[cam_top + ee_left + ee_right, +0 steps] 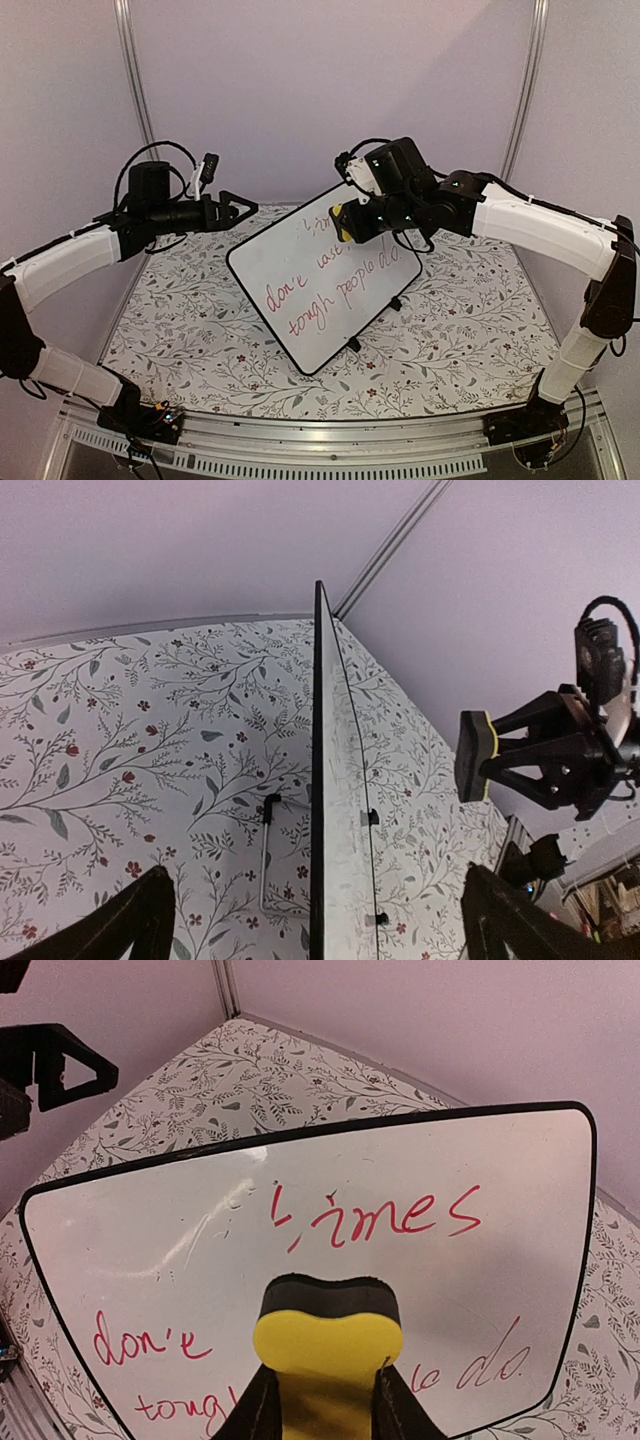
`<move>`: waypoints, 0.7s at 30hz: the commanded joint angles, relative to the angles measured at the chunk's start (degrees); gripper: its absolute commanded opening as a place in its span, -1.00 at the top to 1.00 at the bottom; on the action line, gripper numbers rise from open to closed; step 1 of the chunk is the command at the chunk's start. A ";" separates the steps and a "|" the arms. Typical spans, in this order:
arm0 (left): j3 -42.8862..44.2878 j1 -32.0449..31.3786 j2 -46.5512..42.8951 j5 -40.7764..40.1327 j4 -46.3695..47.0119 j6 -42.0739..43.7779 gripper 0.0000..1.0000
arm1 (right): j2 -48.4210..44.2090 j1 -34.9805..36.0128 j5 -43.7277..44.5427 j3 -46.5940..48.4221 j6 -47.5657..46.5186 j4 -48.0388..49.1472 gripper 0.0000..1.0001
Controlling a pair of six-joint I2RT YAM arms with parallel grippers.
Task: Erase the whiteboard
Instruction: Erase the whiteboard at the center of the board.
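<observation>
**Item:** whiteboard (325, 280). Stands on small black feet at the middle of the floral table (470, 330). In the top view it is turned on the diagonal, with its face leaning back towards 11 o'clock.

**Face:** red handwriting (395, 1218) in three lines. The top line reads as "imes" with a broken stroke in front of it. The patch at 9 o'clock from that word is bare apart from faint smears. The two lower lines look whole where visible, though the eraser hides part of them in the right wrist view.

**Right gripper** (352, 220): at 1 o'clock from the board's centre. Its fingers are closed on the body of a yellow-and-black eraser (328, 1340), dark felt side forward. The left wrist view shows the felt clear of the board face, not touching it.

**Left gripper** (250, 208): at 10 o'clock from the board, near its upper corner. Its fingers are spread wide with nothing between them. Its own camera sees the board edge-on.

**Step in hand:** judged to be wiping the top line, with the eraser lifted off between strokes. The task appears well short of done.

**Next move calls for:** bringing the felt flat against the face at the "imes" word and sweeping along the line. Pressure should be light enough that the standing board does not tip or slide. The open left gripper is placed to steady the frame if needed.
</observation>
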 commanded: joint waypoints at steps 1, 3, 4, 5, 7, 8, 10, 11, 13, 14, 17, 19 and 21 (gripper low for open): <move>-2.51 0.66 -1.89 2.72 7.11 -0.99 -0.99 | -0.29 -0.36 1.76 1.80 1.33 -1.15 0.44; -3.36 0.79 -1.94 3.75 8.48 -1.66 -0.99 | -0.24 -0.36 1.46 2.78 1.80 -1.41 0.44; -3.50 0.80 -1.96 4.09 8.83 -1.81 -0.99 | 0.09 -0.39 1.47 3.52 1.83 -1.73 0.44; -3.73 0.86 -1.95 4.35 9.18 -1.92 -0.99 | 0.47 -0.36 1.54 4.17 1.83 -2.10 0.44; -4.26 0.92 -2.16 5.06 10.41 -2.46 -0.99 | 1.06 -0.39 1.99 5.17 1.87 -2.27 0.43; -4.45 0.88 -2.23 5.32 10.84 -2.68 -0.99 | 1.28 -0.38 2.16 5.61 1.80 -2.34 0.43; -4.69 0.94 -2.49 5.54 11.22 -2.87 -0.99 | 1.82 -0.37 2.03 6.52 1.83 -2.53 0.43; -4.84 0.96 -2.57 5.55 11.44 -2.90 -0.99 | 2.32 -0.39 1.89 6.82 1.83 -2.48 0.43; -5.16 0.97 -2.58 5.54 11.76 -3.12 -0.99 | 2.79 -0.37 1.61 7.28 1.83 -2.11 0.43; -5.21 1.03 -2.44 5.62 11.90 -3.19 -0.99 | 3.17 -0.35 1.63 7.39 1.79 -1.70 0.43; -5.28 1.10 -1.74 6.27 12.28 -3.60 -0.97 | 3.58 -0.38 1.70 7.38 0.93 0.45 0.43; -5.31 1.10 -1.34 6.69 12.35 -3.81 -0.94 | 3.56 -0.34 2.25 7.01 0.02 2.43 0.43; -5.42 1.09 -1.07 7.17 12.59 -4.02 -0.92 | 3.32 -0.38 2.76 5.78 -0.76 4.89 0.43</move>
